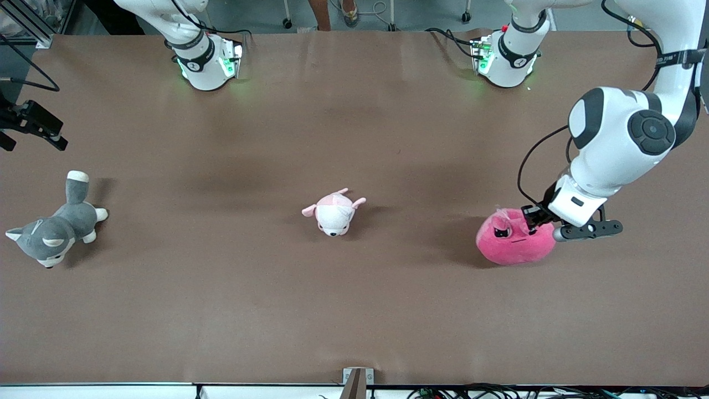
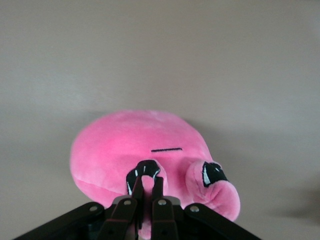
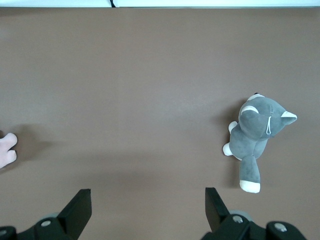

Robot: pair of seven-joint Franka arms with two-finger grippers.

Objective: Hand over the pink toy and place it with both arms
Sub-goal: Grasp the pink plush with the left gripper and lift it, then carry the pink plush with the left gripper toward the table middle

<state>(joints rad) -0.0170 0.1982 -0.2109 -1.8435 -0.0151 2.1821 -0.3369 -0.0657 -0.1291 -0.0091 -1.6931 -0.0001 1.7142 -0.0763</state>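
The pink toy (image 1: 515, 241), a round hot-pink plush with dark angry eyes, is held up off the table toward the left arm's end. My left gripper (image 1: 535, 223) lifts it, shut on a pinch of plush. The left wrist view shows the pink toy (image 2: 135, 145) filling the middle, and the left gripper (image 2: 150, 181) pinching a fold of fabric by one dark eye. My right gripper (image 3: 148, 197) hangs open and holds nothing, high over bare table at the right arm's end.
A pale pink-and-white plush (image 1: 333, 212) lies mid-table. A grey-and-white plush dog (image 1: 55, 227) lies near the right arm's end, also seen as the dog (image 3: 257, 137) in the right wrist view. My right gripper (image 1: 33, 126) juts over that table edge.
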